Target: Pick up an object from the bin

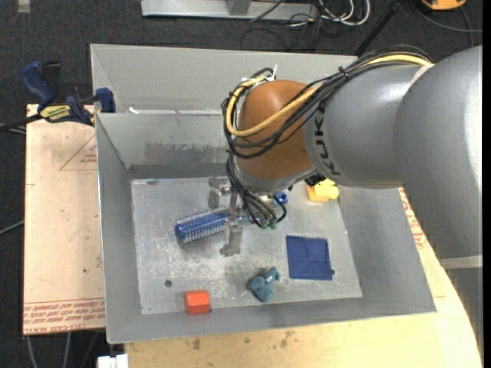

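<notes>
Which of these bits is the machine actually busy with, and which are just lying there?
In the job: the hand, open, fingers either side of one end of the blue bristly brush; the grey bin.

Just lying about: orange block, flat blue square, teal lump, yellow piece near the back wall.

Blue brush (201,226), navy square (309,257), orange block (197,302), yellow piece (323,191), teal lump (263,284).
</notes>
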`<state>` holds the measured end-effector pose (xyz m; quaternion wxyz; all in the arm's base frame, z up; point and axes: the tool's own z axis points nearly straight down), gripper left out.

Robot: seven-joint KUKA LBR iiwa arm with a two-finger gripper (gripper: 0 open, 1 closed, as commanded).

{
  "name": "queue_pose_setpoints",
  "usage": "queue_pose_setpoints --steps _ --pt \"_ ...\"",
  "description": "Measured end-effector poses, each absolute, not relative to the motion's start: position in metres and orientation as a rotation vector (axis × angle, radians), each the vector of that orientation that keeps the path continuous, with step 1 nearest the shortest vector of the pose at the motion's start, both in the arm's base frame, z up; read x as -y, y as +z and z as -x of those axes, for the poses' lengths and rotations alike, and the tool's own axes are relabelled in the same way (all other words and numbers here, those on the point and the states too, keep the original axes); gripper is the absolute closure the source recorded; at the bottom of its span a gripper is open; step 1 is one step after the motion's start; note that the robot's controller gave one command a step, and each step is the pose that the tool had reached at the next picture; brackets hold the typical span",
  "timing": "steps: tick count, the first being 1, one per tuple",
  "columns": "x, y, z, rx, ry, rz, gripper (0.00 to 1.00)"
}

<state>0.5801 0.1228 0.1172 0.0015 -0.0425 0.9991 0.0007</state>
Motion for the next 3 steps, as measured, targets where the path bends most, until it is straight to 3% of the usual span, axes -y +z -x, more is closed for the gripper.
queue_pose_setpoints --steps 1,2,3 --pt "-0.1189 0.0675 -0.5786 -3.143 0.002 0.046 0.0" --pt "-0.1193 0.068 -0.5794 -3.142 0.005 0.043 0.0" --pt "-0.1194 0.0685 -0.58 -3.14 0.005 0.043 1.0"
